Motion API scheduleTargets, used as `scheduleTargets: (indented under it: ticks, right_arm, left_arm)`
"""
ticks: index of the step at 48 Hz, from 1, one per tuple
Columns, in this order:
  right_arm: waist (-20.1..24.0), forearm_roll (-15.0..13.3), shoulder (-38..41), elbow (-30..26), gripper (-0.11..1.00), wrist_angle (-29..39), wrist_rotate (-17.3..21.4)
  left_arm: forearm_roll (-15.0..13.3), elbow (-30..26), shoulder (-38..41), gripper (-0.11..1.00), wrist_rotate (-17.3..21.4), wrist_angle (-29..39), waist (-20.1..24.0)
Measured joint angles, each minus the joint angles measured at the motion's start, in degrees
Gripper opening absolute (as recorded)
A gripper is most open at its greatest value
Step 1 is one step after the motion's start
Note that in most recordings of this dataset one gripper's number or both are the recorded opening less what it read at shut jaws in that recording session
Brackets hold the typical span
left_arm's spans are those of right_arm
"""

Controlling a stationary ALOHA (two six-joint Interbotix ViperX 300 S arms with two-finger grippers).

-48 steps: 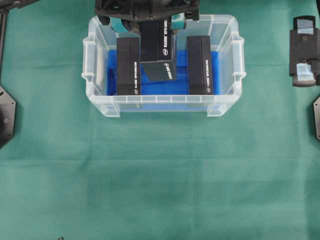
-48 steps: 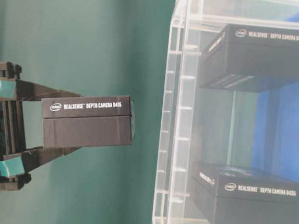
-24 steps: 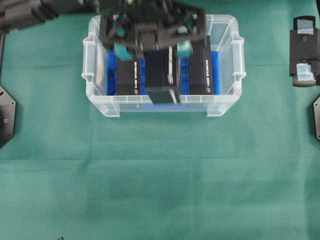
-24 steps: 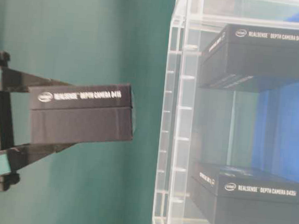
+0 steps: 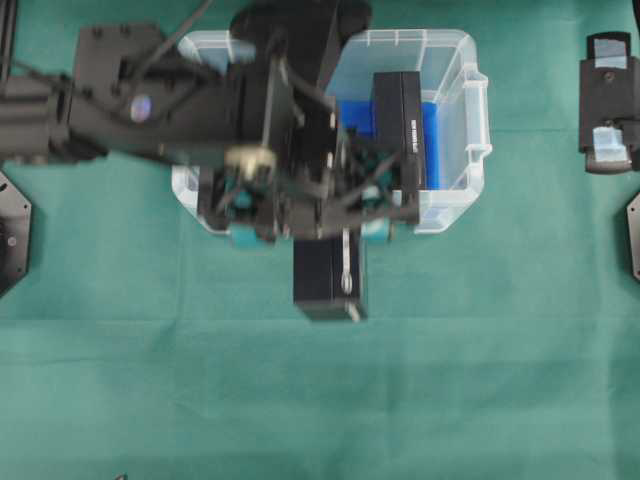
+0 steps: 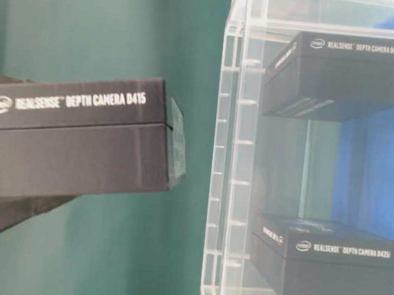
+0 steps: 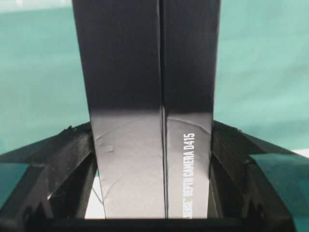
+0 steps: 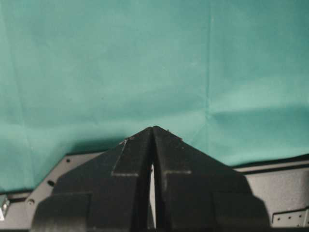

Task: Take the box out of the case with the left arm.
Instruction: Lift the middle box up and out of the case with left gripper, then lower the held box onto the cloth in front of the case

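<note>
**Box out of the case, carried by the left arm**

Holding the box (image 5: 328, 278) between its two fingers, the left gripper (image 5: 310, 215) sits above the case's near rim. The box pokes out past that rim over the green cloth (image 5: 320, 400). From the wrist view the fingers (image 7: 231, 159) press both long sides of the box, so the jaws are clamped on it, not free. Side grip makes sense: the boxes stand narrow in the case (image 5: 455, 120), leaving only the flanks reachable. Two more black boxes remain inside per the table-level view; overhead shows only one (image 5: 400, 125), the arm likely hides the other. Box looks airborne, clear of the wall, though height is hard to judge. Right gripper (image 8: 153, 145) is parked aside, fingers together, holding nothing. Remaining job, I'd say: set it down on the cloth.
</note>
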Motion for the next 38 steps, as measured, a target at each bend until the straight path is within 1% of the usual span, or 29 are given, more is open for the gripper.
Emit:
scheduleTargets:
  ticks: [10, 18, 24, 38]
  right_arm:
    - [0.00, 0.00, 0.00, 0.09, 0.00, 0.00, 0.00]
    - [0.00, 0.00, 0.00, 0.09, 0.00, 0.00, -0.09]
    - [0.09, 0.00, 0.00, 0.09, 0.00, 0.00, -0.09]
    - [0.00, -0.09, 0.00, 0.09, 0.00, 0.00, 0.00]
  left_arm:
    - [0.00, 0.18, 0.00, 0.60, -5.80, -0.09, -3.96]
    - [0.00, 0.18, 0.00, 0.60, -8.96, 0.00, -6.77]
    - [0.00, 0.18, 0.00, 0.60, -9.32, 0.00, -7.91]
    - [0.18, 0.79, 0.00, 0.60, -9.23, -0.09, -7.82]
